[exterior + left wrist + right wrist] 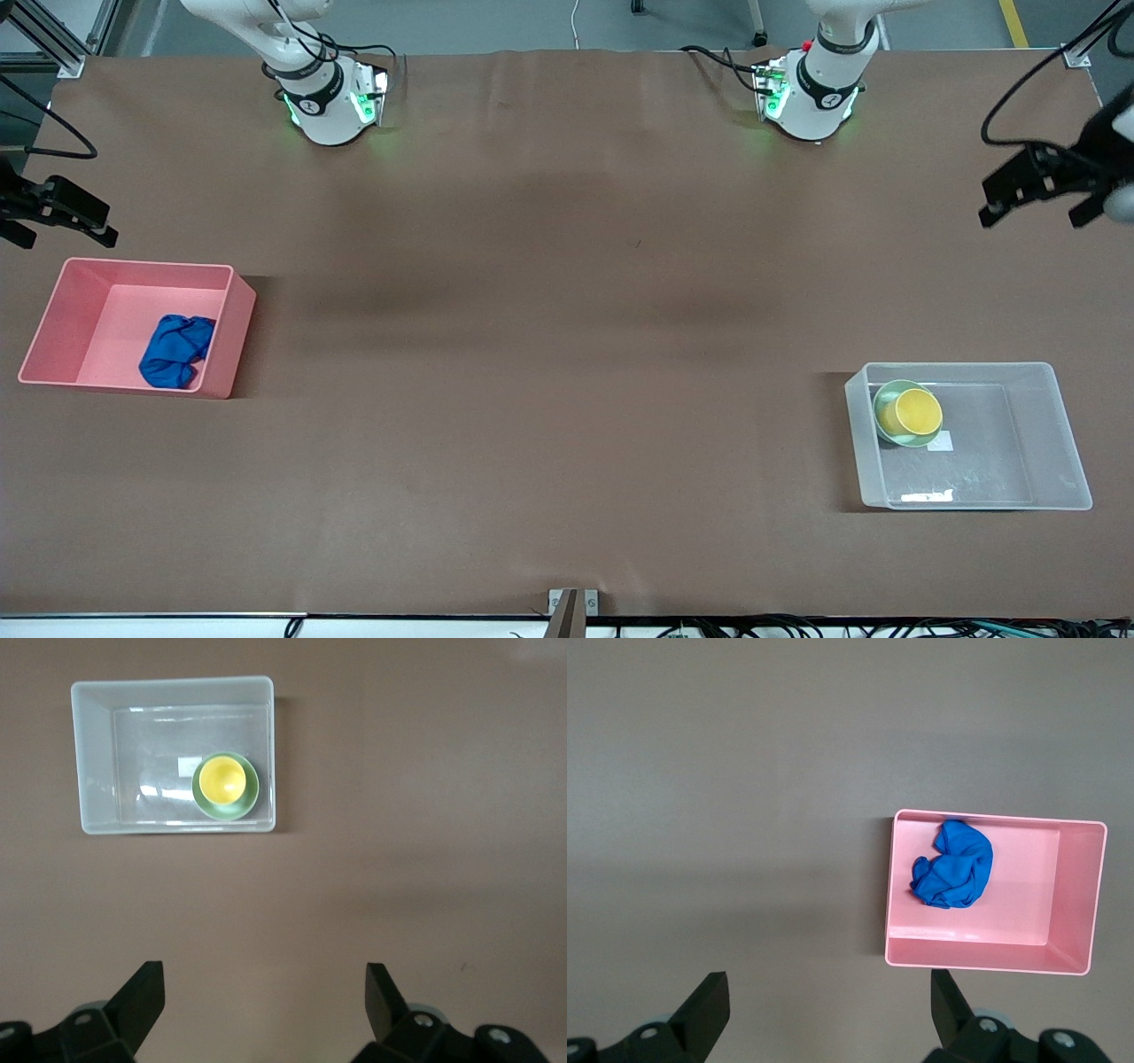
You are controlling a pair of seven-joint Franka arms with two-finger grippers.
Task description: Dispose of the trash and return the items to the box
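Royal-blue crumpled soft cloth wad [176, 352] lies inside the opaque pink rectangular bin [55, 325], at the right arm's end of the brown counter [549, 354], against the bin wall that faces the counter's middle. The trash step reads as done.

Small round yellow cup [918, 411] sits nested in the wider pale mint-green bowl [888, 409], both inside the clear rectangular plastic tub [1050, 434] at the left arm's end of the counter, tucked in the corner toward the counter's middle, just beside the small white square label [940, 441] on the tub floor. The return step also reads as done.

Judgement: task looks complete; nothing loose shows on the open counter between bin and tub. What is left calls for no grasp, at most the arms parking away from the containers.

Left claw [1045, 190]: up in the air over the counter's edge at its own end, well apart from the tub. In the left wrist view its fingers [142, 997] stand wide apart, nothing between them.

Right claw [62, 213]: over the counter's edge at its own end, clear of the pink bin's rim. In the right wrist view its fingers [707, 1001] are spread, empty.

The right arm waits; the left arm is moving.
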